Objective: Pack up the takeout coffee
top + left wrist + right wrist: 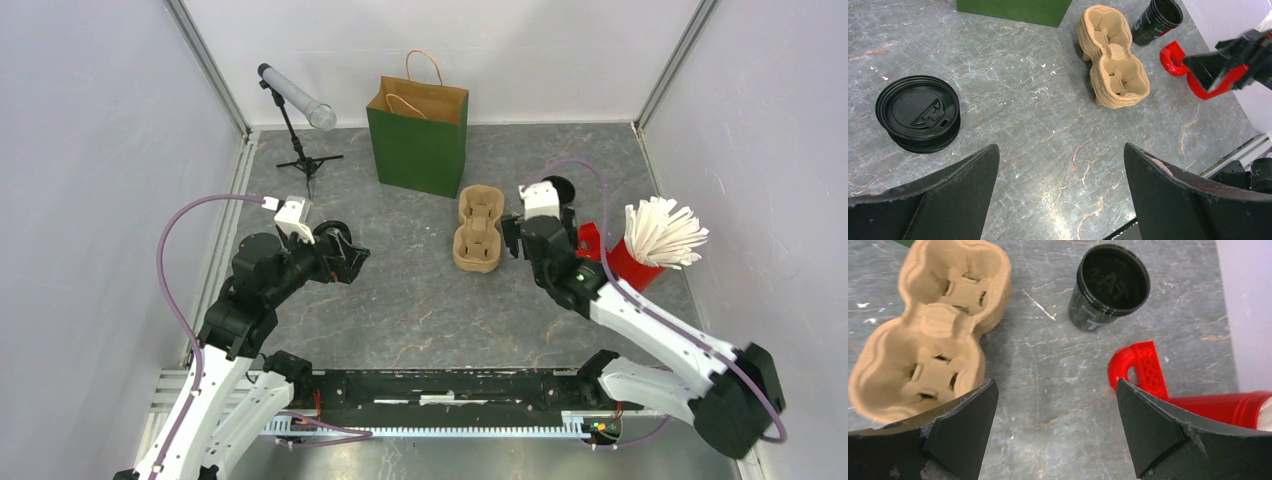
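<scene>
Hovering high over the grey worktop [420,305], the left tool [1059,155] was released, fingers spread wide, nothing between them. A squat stack of black lids [918,114] sat flat on the worktop just ahead of its left finger, not touched.

The right tool [1055,385] was also released and wide, gripping nothing. It hung over the bare strip between the brown cup carrier [933,335] on its left and the red mug [1148,372] on its right. Neither was touched as far as the wrist view showed.

The cup carrier looked like a stack of pulp trays with two wells on top, lying mid-worktop just in front of the right corner of the green paper bag [418,145]. The bag stood upright at the back, handles up.

A lidless black cup [1109,286] stood upright beyond the carrier, near it but apart, and near the red mug's handle. The red mug leaned at the right wall with white sticks [665,235] fanning out of it.

Takeout coffee: no lidded cup could be made out in any view, so its place could not be told. The only cup visible was the open one, and the lids were well apart from it on the left side.

A small tripod holding a grey tube [296,98] stood in the back left corner.
</scene>
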### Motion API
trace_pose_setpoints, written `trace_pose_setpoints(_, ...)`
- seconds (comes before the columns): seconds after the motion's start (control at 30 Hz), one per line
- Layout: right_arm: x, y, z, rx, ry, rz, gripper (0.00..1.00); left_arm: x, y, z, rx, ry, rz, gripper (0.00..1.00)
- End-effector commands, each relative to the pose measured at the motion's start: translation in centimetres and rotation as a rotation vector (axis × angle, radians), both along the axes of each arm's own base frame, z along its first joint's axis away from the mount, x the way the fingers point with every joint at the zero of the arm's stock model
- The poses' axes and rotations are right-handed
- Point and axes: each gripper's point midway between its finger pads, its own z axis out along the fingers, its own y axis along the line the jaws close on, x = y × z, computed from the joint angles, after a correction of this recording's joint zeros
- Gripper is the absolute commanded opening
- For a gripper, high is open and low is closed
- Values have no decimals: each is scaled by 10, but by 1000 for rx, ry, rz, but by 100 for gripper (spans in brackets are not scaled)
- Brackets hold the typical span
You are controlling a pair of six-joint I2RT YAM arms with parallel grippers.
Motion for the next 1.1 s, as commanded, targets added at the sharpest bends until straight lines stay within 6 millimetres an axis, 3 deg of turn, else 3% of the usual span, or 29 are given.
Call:
trace_pose_setpoints(0.0, 40, -6, 39, -114, -62, -90, 90, 1, 0, 0, 25, -23, -16, 100)
trace_pose_setpoints(0.13, 78, -16, 46, -88, -31, -99, 63, -1, -1, 0, 11, -21, -15, 100)
trace_pose_setpoints(0.27, 109, -39, 45, -63, 16, -121, 53, -4, -2, 3, -2, -38, -23, 100)
trace_pose_setpoints(0.5, 152, -79, 23, -54, 140, -152, 43, -5, -3, 6, -7, -53, -28, 100)
trace_pose_setpoints(0.9, 171, -115, -15, -36, 290, -110, 36, -6, -4, 8, -13, -58, -35, 100)
trace_pose_setpoints(1.07, 175, -118, -21, -24, 300, -103, 30, -5, -5, 8, -9, -56, -37, 100)
